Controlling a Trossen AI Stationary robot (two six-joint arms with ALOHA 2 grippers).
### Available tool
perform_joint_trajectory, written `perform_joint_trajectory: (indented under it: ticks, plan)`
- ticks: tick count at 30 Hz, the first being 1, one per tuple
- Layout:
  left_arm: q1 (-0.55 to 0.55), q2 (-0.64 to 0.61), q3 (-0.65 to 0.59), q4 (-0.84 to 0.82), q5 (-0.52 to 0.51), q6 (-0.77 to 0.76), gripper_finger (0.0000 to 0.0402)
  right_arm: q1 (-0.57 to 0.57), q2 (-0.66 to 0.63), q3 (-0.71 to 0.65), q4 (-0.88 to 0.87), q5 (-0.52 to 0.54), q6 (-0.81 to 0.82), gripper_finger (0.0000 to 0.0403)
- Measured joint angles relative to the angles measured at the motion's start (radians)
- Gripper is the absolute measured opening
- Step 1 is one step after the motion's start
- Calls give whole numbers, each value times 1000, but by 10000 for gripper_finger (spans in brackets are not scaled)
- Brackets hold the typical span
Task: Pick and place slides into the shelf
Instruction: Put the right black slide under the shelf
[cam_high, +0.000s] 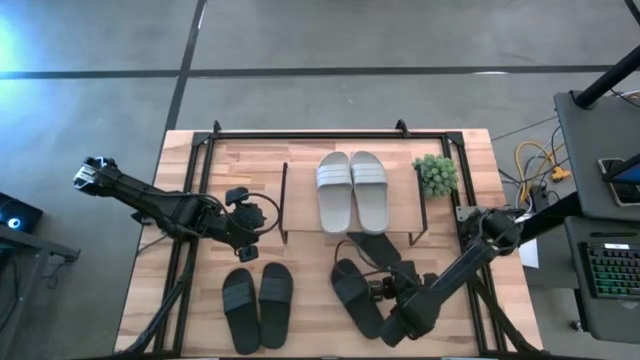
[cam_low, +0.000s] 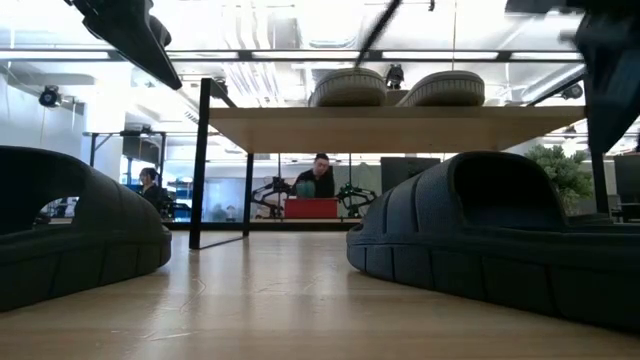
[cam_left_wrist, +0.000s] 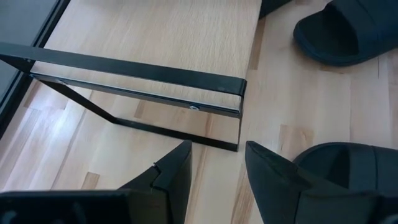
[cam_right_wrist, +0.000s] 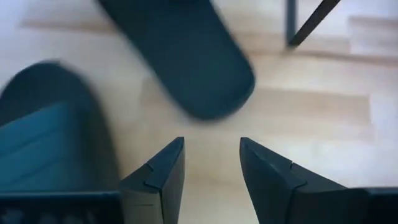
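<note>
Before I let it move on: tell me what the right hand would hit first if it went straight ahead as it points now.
The right hand is open and empty. Straight ahead is bare table; next comes the rounded end of a black slide. Depth is unclear, so it might touch the table first.

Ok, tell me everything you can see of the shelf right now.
The shelf is a small low rack: a light wood top board on thin black metal side frames, standing upright mid-table. A light grey-white pair of slides lies side by side on the top board, soles down. In the low view the space under the board looks empty. A small green plant stands just beside its right end. Neither gripper touches it.
</note>
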Motion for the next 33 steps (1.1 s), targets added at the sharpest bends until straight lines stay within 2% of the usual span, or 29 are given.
perform_joint_trajectory:
  ticks: [7, 15, 24, 31, 33]
  plan:
    - [0, 0, 0, -1, 24, -3, 135, -82, 5, -107, 14, -27, -1, 120]
    - [0, 0, 0, -2, 71, -10, 135, -101, 4, -211, 202, -100, -18, 95]
    - [0, 0, 0, -5, 71, -10, 135, -114, 5, -142, 297, 28, -39, 91]
    - [0, 0, 0, -5, 71, -10, 135, -124, 6, -136, 287, 32, -38, 89]
    - [0, 0, 0, -5, 71, -10, 135, -122, 6, -142, 286, -4, -39, 88]
